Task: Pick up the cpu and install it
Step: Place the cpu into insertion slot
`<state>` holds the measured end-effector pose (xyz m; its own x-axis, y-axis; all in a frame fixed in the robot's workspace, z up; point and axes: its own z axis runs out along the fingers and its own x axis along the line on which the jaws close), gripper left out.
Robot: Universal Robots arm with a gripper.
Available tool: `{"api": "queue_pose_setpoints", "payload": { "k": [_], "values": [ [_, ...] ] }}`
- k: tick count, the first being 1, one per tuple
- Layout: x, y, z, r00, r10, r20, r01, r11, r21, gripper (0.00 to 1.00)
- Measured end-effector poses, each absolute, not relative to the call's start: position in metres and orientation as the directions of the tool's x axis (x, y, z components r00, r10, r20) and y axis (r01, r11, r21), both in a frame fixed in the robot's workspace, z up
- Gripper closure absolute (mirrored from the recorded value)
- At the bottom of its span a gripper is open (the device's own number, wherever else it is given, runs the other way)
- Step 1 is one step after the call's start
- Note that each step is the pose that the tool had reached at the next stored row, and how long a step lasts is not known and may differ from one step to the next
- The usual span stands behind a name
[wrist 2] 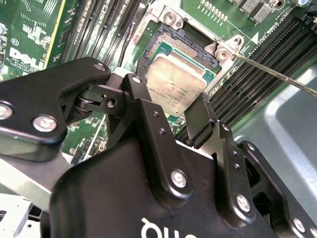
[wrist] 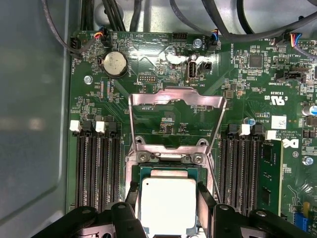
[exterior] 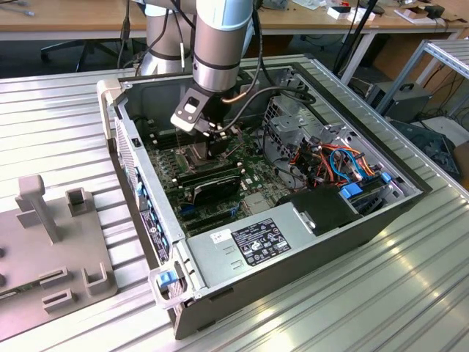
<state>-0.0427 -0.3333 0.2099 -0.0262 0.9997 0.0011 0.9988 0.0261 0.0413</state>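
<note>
The cpu (wrist: 168, 203) (wrist 2: 176, 84), a square chip with a silver lid, lies between my black fingers (wrist: 205, 203) directly over the open socket (wrist: 171, 171) (wrist 2: 181, 42) of the green motherboard (wrist: 148, 106). My gripper (wrist: 169, 208) (wrist 2: 168, 94) is shut on the cpu, one finger on each side edge. In the second wrist view the chip looks slightly skewed to the socket frame. The socket's metal load plate (wrist: 176, 119) stands flipped open, and its thin lever (wrist 2: 277, 74) sticks out to one side. In the exterior view my gripper (exterior: 212, 147) reaches down into the open computer case (exterior: 381, 220).
Black memory slots (wrist: 96, 168) (wrist: 240, 168) flank the socket, with one stick (wrist: 270, 173) fitted. A coin battery (wrist: 115, 63) and cables (wrist: 237, 29) lie beyond. A power supply (exterior: 256, 246), a drive cage (exterior: 297, 121) and orange and blue wires (exterior: 341, 165) crowd the case. A grey fixture (exterior: 51, 242) sits outside it.
</note>
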Motion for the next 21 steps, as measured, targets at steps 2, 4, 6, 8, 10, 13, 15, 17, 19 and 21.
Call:
{"api": "queue_pose_setpoints", "payload": {
  "k": [2,4,6,8,10,13,15,17,19,21],
  "values": [
    [-0.0427,-0.3333,0.2098,-0.026,1.0,0.001,0.999,0.026,0.041,0.45],
    [-0.0427,-0.3336,0.2098,-0.026,1.0,0.001,0.999,0.026,0.041,0.45],
    [-0.0427,-0.3343,0.2098,-0.027,1.0,0.001,0.999,0.026,0.041,0.45],
    [-0.0427,-0.335,0.2095,-0.026,1.0,0.001,0.999,0.026,0.041,0.45],
    [-0.0427,-0.336,0.2092,-0.026,1.0,0.001,0.999,0.026,0.041,0.45],
    [-0.0428,-0.3361,0.2071,-0.026,1.0,0.001,0.999,0.026,0.041,0.45],
    [-0.0427,-0.3361,0.2056,-0.026,1.0,0.001,0.999,0.026,0.041,0.45],
    [-0.0428,-0.3362,0.2045,-0.026,1.0,0.001,0.999,0.026,0.041,0.45],
    [-0.0427,-0.3361,0.2042,-0.026,1.0,0.001,0.999,0.026,0.041,0.45],
    [-0.0427,-0.3362,0.2041,-0.026,1.0,0.001,0.999,0.026,0.041,0.45]
  ]
}}
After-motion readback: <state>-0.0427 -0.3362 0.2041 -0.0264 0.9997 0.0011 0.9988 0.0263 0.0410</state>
